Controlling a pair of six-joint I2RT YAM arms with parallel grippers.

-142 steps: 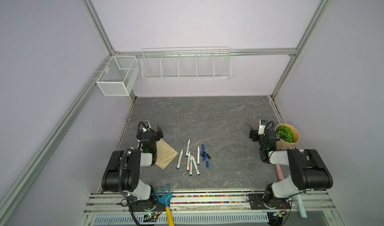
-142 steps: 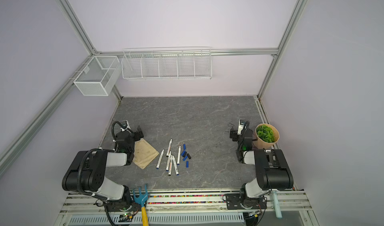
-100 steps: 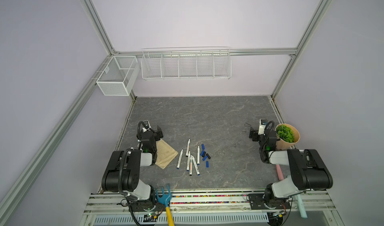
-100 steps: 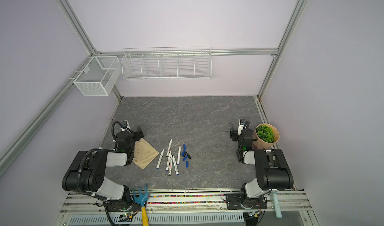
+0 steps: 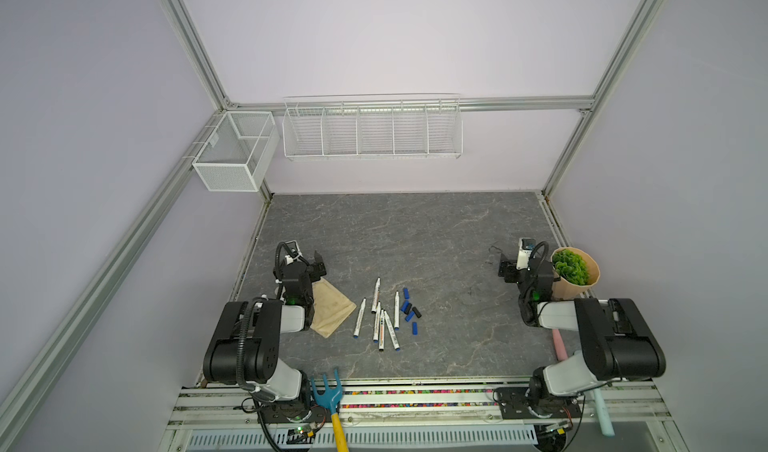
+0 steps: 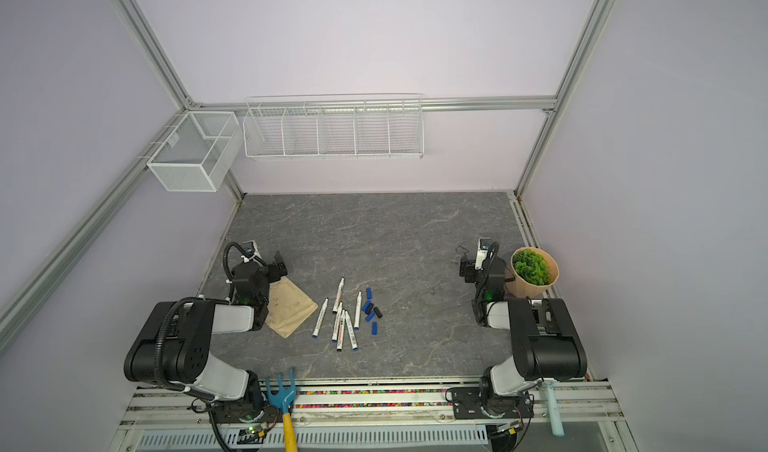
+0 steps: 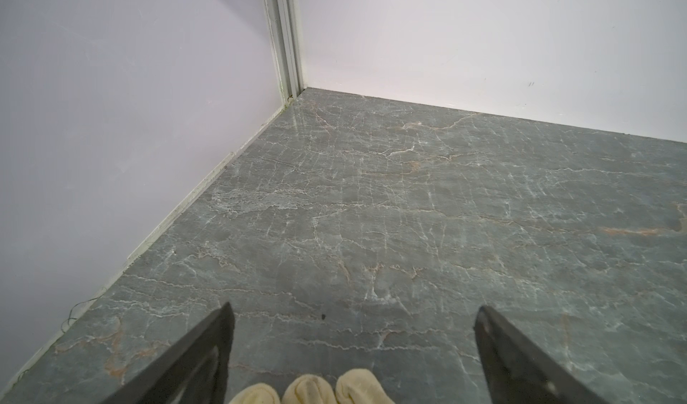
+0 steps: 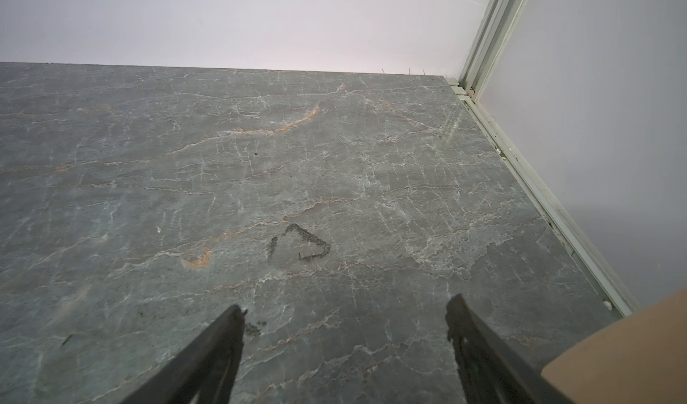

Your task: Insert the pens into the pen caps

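Front rail: the garden fork (image 5: 328, 396) lies across the rail by the left base, well apart from your work.
Pens: six pens (image 5: 380, 319) lie loose on the table (image 5: 415, 229) between the two arms, closer to the front than either claw.
Pen axis: the barrels run roughly front to back, fanned slightly. You would meet them crosswise with jaws that close left to right.
Pen caps: the pen caps (image 5: 409, 308), blue and black, lie scattered just beside the pens on the right arm's side. None sits on a pen.
Cloth: a beige cloth (image 5: 330, 312) lies between the pens and the left arm, partly under that arm.
Left gripper: the left gripper (image 7: 353, 313) has its jaws spread wide over bare table and holds nothing.
Right gripper: the right gripper (image 8: 345, 309) is likewise spread wide and empty, just beside the plant pot (image 5: 582, 292).
Bearing: both claws point at the far wall, so pens and caps lie behind their fingertips and inward. The left claw looks nearer the pens, and the right claw has the caps on its side.
Far wall: the wire baskets (image 5: 372, 129) hang above the table.
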